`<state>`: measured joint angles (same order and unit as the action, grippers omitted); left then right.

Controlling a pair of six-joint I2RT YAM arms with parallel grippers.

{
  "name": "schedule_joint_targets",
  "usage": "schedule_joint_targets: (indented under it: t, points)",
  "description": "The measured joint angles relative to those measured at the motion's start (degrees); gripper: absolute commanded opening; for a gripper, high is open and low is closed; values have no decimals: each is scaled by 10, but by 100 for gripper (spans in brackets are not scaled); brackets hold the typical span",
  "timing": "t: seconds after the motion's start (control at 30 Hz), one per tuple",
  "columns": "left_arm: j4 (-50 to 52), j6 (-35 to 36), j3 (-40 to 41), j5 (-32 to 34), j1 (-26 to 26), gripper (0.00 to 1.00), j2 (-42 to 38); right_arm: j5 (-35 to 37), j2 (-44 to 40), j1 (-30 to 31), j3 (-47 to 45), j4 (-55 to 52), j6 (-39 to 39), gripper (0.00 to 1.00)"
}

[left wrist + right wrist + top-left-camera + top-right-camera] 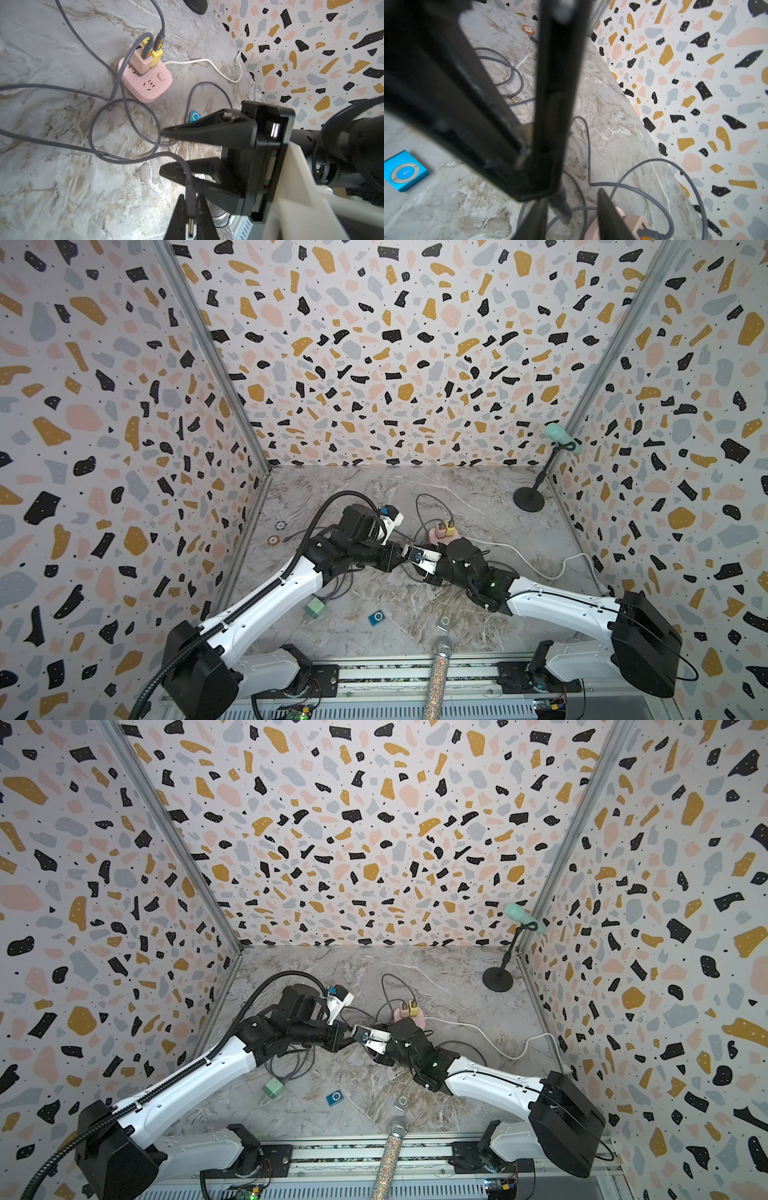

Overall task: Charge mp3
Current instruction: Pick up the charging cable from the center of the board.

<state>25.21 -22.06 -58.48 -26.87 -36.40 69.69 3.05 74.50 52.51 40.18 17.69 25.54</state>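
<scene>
The blue mp3 lies flat on the marble table near the front, apart from both arms; the wrist views also show it. My left gripper is shut on the plug of a grey cable, with the metal tip pointing back between the fingers. My right gripper is open, its jaws standing apart on either side of the cable where it leaves the left fingertips. In both top views the two grippers meet tip to tip mid-table, in front of the pink power strip.
Two chargers with grey cables sit in the power strip, and cable loops cover the table around it. A silver mp3, a green charger cube, a glitter microphone and a mint microphone on a stand are also here.
</scene>
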Motion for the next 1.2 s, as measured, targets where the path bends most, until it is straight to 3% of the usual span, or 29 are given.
schedule_joint_targets:
  t: [0.17, 0.33, 0.5, 0.77, 1.2]
  points:
    - [-6, -12, 0, 14, 9, 7, -21, 15, -46, -6, -6, -1, -92, 58]
    - [-53, -35, 0, 23, 16, 7, -46, -44, -158, -56, -40, 43, -288, 56]
    - [-163, -78, 24, 24, 16, 6, -70, -116, -223, -78, -116, 133, -495, 64]
    - [-302, -141, 103, 25, 16, 6, -81, -144, -219, -54, -213, 285, -724, 66]
    - [-382, -167, 140, 23, 16, 5, -100, -118, -58, -28, -214, 549, -877, 70]
